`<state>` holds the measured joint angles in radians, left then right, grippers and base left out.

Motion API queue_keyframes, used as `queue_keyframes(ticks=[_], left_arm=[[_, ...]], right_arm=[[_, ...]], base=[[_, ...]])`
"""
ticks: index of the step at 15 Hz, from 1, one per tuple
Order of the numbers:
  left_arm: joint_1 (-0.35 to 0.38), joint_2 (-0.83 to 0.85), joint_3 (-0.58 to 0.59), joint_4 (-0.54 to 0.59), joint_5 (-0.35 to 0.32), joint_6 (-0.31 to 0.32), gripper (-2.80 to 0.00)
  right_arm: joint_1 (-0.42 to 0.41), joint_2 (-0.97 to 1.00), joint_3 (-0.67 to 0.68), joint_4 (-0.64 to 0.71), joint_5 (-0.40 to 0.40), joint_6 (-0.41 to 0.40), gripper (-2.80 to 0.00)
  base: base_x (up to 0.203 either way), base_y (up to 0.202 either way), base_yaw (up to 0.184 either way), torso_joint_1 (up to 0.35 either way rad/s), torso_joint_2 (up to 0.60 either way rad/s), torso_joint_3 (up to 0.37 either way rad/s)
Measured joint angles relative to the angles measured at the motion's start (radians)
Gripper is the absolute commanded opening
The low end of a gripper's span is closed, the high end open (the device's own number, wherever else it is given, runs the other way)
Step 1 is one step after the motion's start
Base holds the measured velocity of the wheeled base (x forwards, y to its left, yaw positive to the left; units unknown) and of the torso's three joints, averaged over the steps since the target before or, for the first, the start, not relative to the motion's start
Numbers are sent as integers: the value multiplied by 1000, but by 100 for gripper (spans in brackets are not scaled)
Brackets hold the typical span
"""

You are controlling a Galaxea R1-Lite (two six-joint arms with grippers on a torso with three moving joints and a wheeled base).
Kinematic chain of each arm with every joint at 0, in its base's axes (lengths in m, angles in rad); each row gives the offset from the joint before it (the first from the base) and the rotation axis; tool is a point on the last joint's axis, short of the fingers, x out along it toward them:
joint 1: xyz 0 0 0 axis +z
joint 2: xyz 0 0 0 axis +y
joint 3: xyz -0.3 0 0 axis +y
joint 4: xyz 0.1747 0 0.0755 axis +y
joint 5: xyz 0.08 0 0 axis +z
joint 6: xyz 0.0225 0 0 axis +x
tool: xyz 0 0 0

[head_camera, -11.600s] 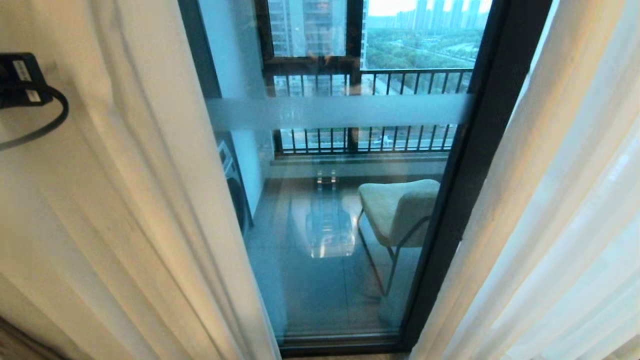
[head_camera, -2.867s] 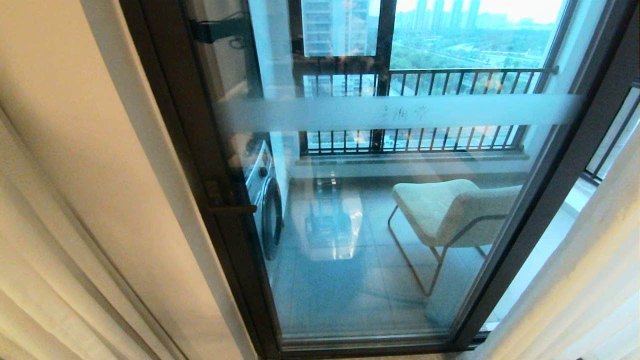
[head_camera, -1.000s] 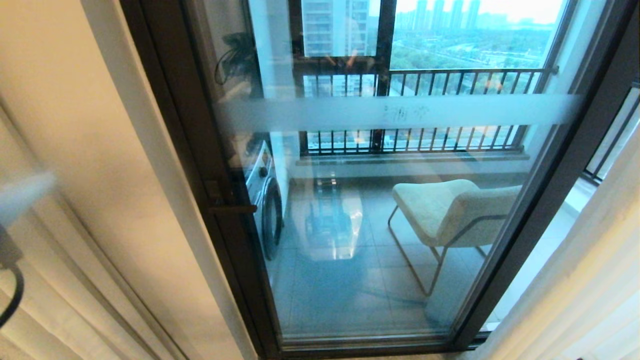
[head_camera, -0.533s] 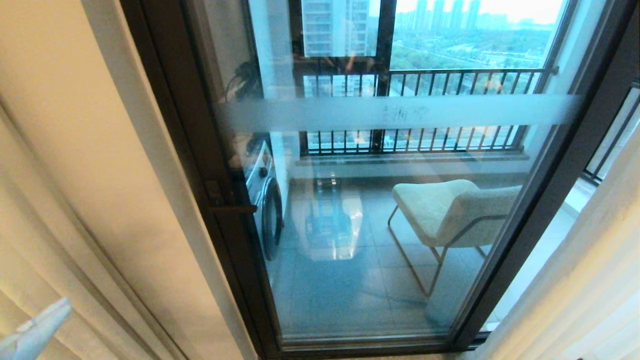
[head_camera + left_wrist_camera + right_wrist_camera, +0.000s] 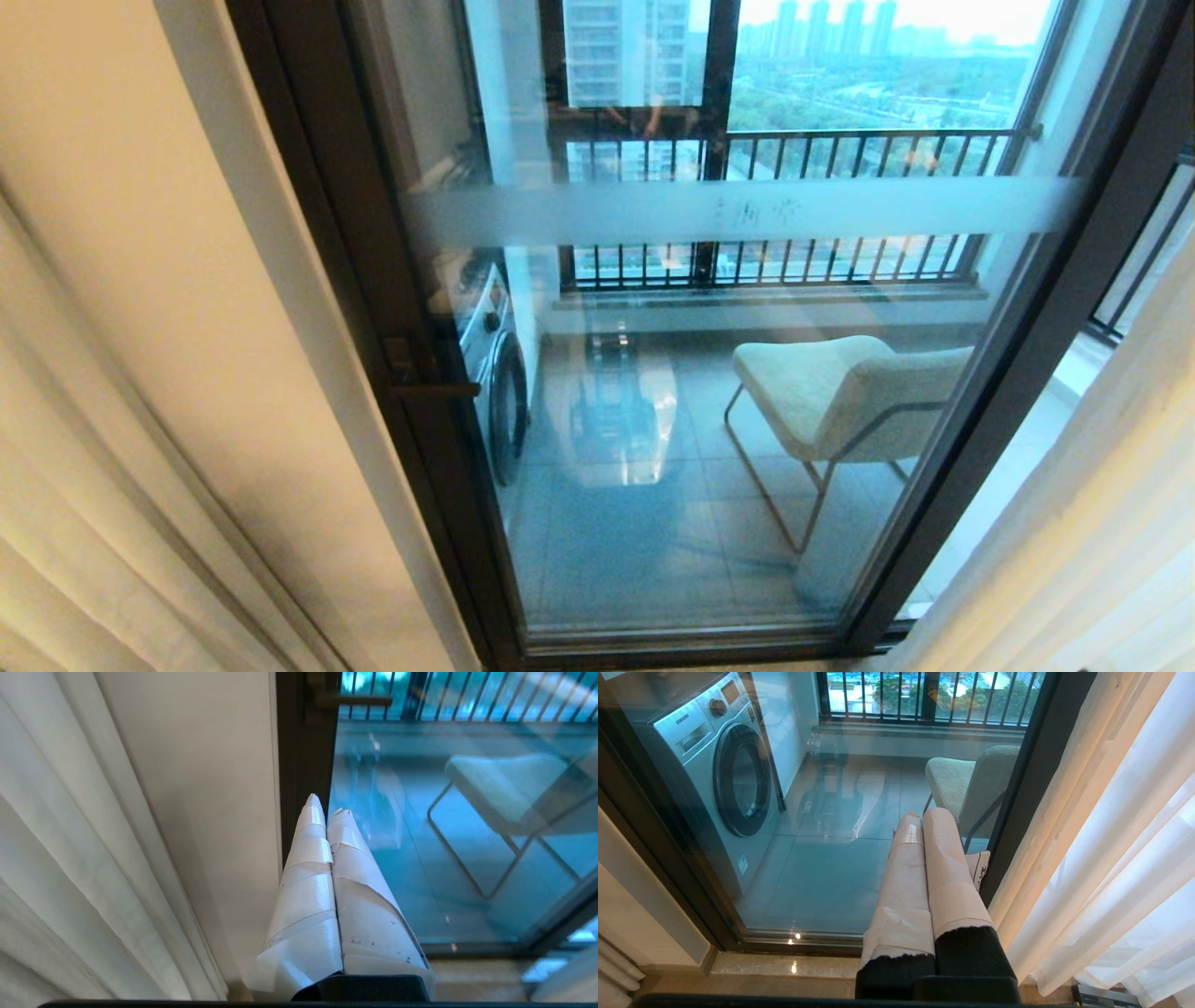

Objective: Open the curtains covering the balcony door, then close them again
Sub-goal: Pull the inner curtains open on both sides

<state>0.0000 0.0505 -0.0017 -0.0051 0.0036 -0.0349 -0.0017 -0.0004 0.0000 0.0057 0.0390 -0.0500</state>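
Observation:
The curtains hang drawn apart. The left panel (image 5: 65,523) is bunched at the far left and the right panel (image 5: 1102,541) at the lower right. Between them the balcony door (image 5: 709,448) is uncovered, glass with a frosted band in a black frame. Neither gripper shows in the head view. My left gripper (image 5: 327,805) is shut on nothing, hanging low before the door frame (image 5: 303,742), apart from the left curtain (image 5: 70,858). My right gripper (image 5: 923,814) is also shut and empty, low before the glass, beside the right curtain (image 5: 1111,858) without touching it.
A strip of beige wall (image 5: 187,280) lies between the left curtain and the door frame. A handle (image 5: 429,387) sits on the frame. Behind the glass stand a washing machine (image 5: 724,774), a pale chair (image 5: 840,392) and a black railing (image 5: 840,140).
My left arm, at the left edge of the head view a second ago, sank and dropped out of it. The curtains and door have not moved over the last three seconds.

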Motion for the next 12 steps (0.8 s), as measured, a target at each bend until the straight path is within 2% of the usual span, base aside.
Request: queue_keyframes(ticks=[12], left_arm=[[1, -48, 2, 1, -3, -3, -280]], right_arm=[[0, 0, 0, 0, 0, 0, -280]], base=[[0, 0, 0, 0, 0, 0]])
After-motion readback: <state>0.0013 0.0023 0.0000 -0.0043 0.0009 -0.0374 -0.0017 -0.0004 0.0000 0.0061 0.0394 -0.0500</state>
